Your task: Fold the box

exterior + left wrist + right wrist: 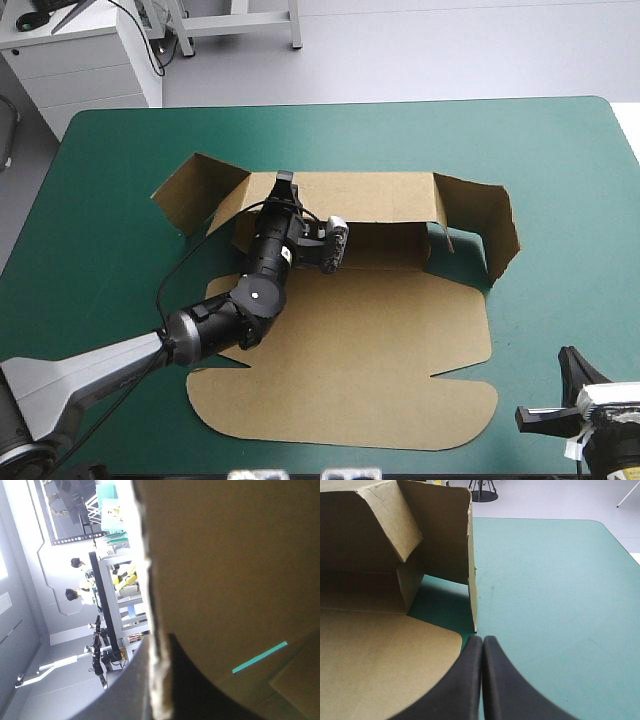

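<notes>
I'm watching left gripper [284, 182] pinching far wall of box [370, 350], 11 o'clock; right gripper [482, 640] sitting pressed together, 4 o'clock off box.

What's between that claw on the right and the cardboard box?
Nothing but bare teal-green cover lies between the right gripper and the box; the high view and the right wrist view both show it.
</notes>
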Controlling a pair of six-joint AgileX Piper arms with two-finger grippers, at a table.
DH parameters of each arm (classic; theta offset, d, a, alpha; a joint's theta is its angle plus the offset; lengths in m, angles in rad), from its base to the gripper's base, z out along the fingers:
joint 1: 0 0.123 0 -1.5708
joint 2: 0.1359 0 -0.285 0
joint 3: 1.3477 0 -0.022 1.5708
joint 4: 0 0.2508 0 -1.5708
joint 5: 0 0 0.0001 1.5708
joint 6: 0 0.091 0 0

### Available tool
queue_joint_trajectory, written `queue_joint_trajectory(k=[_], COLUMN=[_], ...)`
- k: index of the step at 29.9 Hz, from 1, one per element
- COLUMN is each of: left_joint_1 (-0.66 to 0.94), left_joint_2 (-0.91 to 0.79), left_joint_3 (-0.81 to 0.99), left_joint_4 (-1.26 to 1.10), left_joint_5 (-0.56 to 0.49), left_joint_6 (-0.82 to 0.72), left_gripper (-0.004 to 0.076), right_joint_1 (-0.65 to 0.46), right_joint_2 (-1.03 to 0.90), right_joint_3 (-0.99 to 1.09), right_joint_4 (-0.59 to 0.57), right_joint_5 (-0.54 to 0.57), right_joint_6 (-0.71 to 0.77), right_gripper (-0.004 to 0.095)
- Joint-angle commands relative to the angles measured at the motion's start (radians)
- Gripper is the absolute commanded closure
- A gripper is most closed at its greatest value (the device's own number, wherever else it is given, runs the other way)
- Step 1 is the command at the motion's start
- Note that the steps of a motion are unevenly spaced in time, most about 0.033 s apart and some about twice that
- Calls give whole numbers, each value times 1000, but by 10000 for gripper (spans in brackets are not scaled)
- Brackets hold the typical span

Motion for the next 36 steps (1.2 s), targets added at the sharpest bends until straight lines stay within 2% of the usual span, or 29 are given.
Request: queue_joint_trajectory(k=[1,9,21,24,29,36], left_joint_1=[41,68,68,68,68,68], left_joint_2=[-25,22,47,47,47,47], left_joint_3=[-39,-151,-154,-154,-154,-154], left_joint_4=[112,112,103,103,99,99], left_joint_5=[-3,-17,9,10,10,13], left_joint_6=[-13,-27,-61,-61,-52,-58], left_gripper=[731,731,731,731,731,731], right_joint_1=[-6,-6,-6,-6,-6,-6], right_joint_2=[-21,-21,14,130,372,723], right_joint_3=[-21,-21,-39,-114,-300,-598], right_joint_4=[10,10,6,6,37,201], right_joint_5=[-79,-79,-67,-17,-7,-41], right_joint_6=[1,1,3,11,0,-132], right_gripper=[926,926,919,919,924,926])
